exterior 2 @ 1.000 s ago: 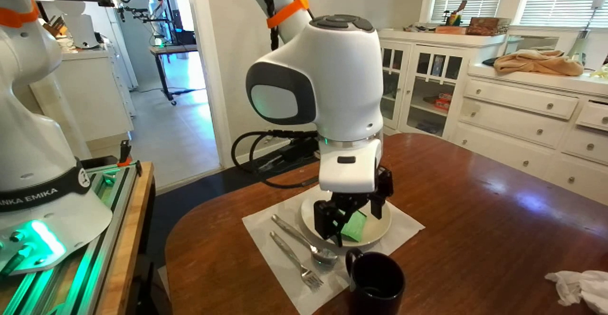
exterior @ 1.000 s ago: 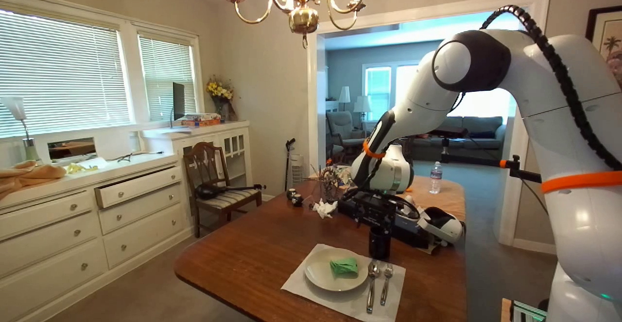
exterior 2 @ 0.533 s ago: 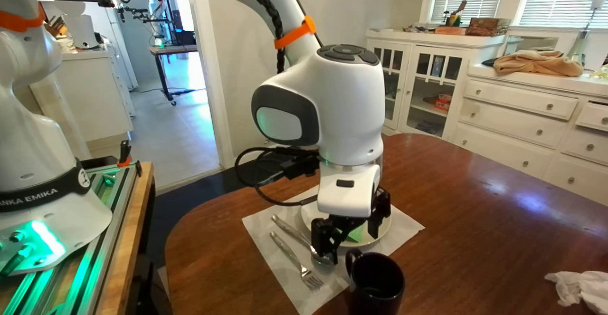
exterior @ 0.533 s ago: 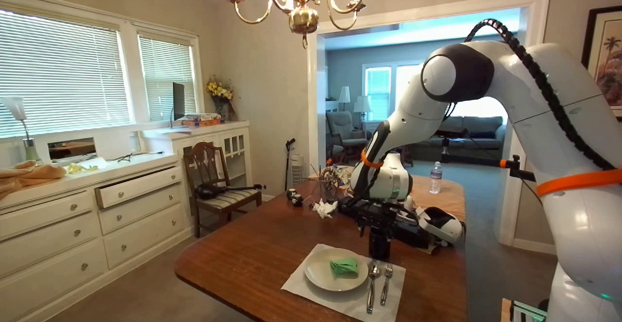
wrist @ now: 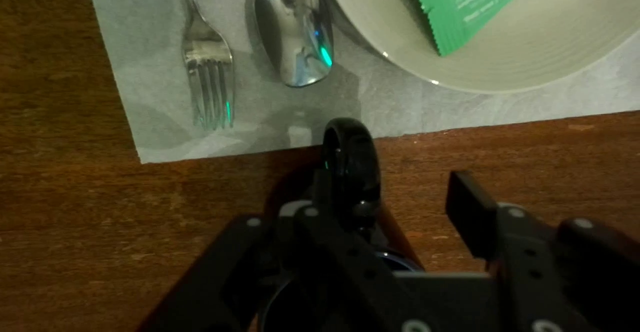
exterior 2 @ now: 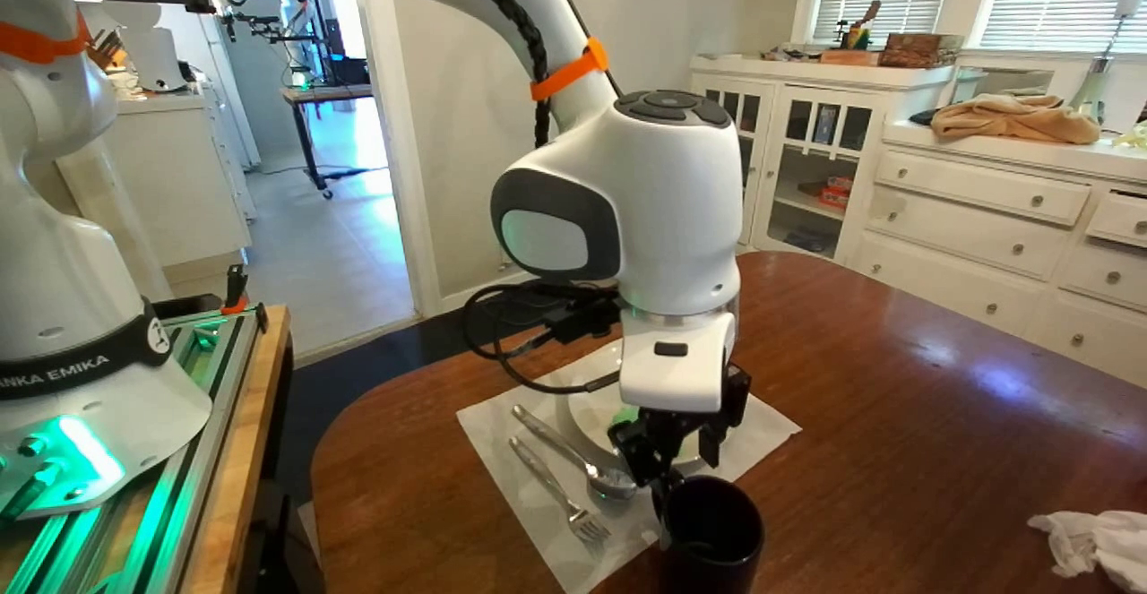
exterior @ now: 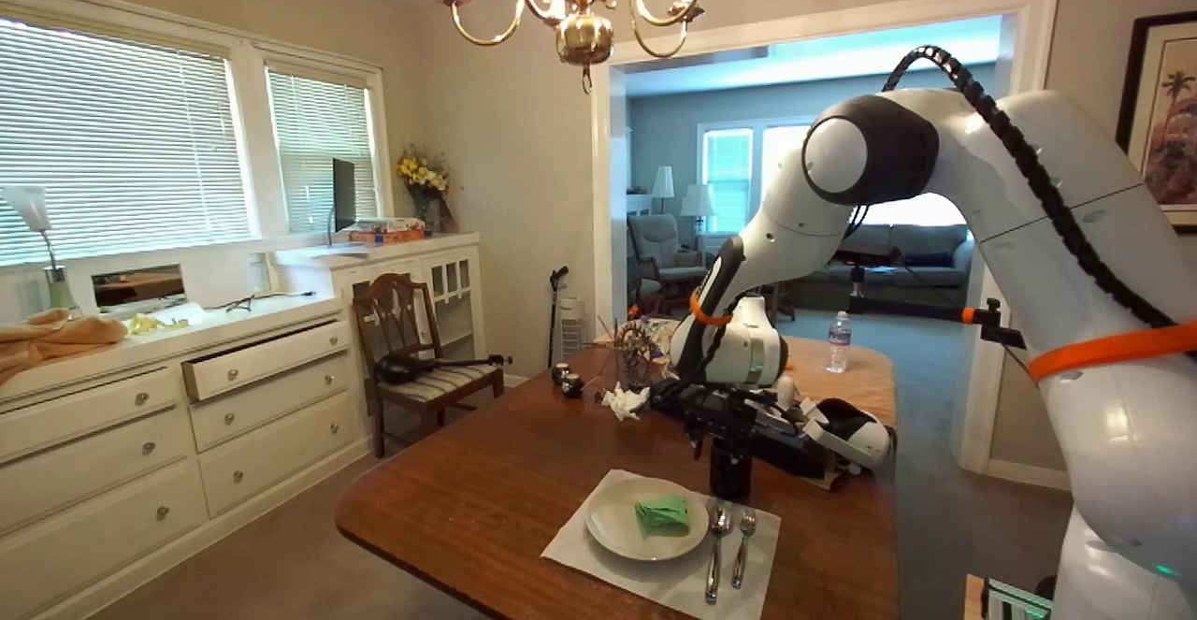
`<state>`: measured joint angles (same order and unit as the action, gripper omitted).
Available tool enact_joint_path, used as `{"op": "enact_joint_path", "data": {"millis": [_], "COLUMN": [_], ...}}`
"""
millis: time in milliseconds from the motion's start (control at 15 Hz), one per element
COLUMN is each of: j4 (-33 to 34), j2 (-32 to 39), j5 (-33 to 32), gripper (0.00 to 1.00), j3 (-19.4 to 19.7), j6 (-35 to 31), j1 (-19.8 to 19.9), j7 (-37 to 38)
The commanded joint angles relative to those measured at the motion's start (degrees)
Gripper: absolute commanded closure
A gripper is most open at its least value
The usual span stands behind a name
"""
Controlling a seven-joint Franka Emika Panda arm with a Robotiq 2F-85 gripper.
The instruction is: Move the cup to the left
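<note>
Claw (wrist: pixel 395 199) wide; wrist view shows handle (wrist: pixel 357 169) between its fingers (wrist: pixel 470 217), contact unclear. Presumably because handle pinches easier than body. Cup (exterior 2: pixel 712 536) upright just off the placemat (wrist: pixel 145 61), nearer the robot-side edge of the table (exterior: pixel 505 470), ungripped.

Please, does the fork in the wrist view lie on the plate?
No, the fork lies on the white paper placemat, with the spoon between it and the plate.

Cup (exterior 2: pixel 717 545) and gripper (wrist: pixel 395 199) are black. Plate (wrist: pixel 500 66) is off-white; packet (wrist: pixel 465 9) is green with pale lettering. Placemat (wrist: pixel 150 96) is plain white. Table (wrist: pixel 100 222) shows brown wood grain. Far left, chair seat (exterior: pixel 438 389) has light and dark stripes
</note>
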<state>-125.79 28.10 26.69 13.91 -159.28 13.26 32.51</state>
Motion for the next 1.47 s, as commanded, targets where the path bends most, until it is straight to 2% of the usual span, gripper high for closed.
{"op": "enact_joint_path", "data": {"millis": [0,67,200,333,400,533,667,800,1200,1400], "j4": [1.24,1.22,1.21,1.25,1.29,1.40,1.30,1.10,1.85,2.71], "j2": [1.95,2.10,2.40,2.73,2.86,2.74,1.49,-0.14,-4.14,-5.91], "j5": [0.30,0.15,-0.20,-0.36,-0.40,-0.57,-0.95,-1.72,-7.20,-10.53], "gripper": [0.55,0.57,0.53,0.54,0.78,0.82,0.99,0.95,0.95,0.95], "j3": [-0.20,-0.10,0.18,0.35,0.35,0.31,0.42,0.69,1.11,-0.12], "j6": [-1.71,-1.73,-1.87,-2.03,-2.12,-1.93,-1.74,-1.76,-1.02,0.41], "j1": [0.02,-0.08,-0.34,-0.46,-0.45,-0.32,-0.42,-0.92,-3.71,-4.92], "j7": [0.33,0.40,0.62,0.74,0.66,0.21,-0.31,-0.89,-3.97,-7.16]}}
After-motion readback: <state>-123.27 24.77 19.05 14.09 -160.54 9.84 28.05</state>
